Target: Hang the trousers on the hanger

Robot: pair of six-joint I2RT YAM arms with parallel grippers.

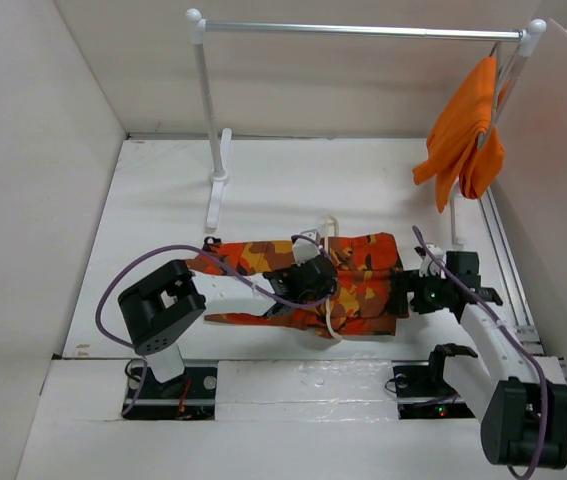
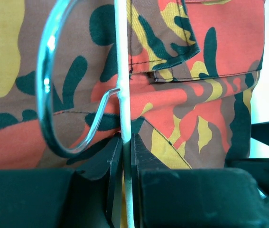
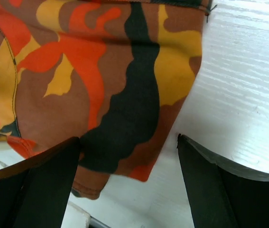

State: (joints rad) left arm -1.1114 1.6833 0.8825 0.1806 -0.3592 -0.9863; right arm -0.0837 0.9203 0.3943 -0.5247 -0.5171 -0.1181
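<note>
The camouflage trousers (image 1: 363, 280) lie flat across the table near the arms. The cream hanger (image 1: 329, 300) lies over them, its bar running near to far. My left gripper (image 1: 315, 280) is over the trousers' middle and is shut on the hanger's thin bar (image 2: 123, 95); the metal hook (image 2: 46, 80) curves to its left. My right gripper (image 1: 410, 292) is open at the trousers' right edge. In the right wrist view the cloth's corner (image 3: 125, 137) lies between its black fingers (image 3: 44, 185), above the white table.
A silver rail (image 1: 363, 30) on white posts stands at the back, with a plain orange garment (image 1: 463, 130) hanging at its right end. White walls enclose the table on three sides. A metal track (image 1: 508, 260) runs along the right edge.
</note>
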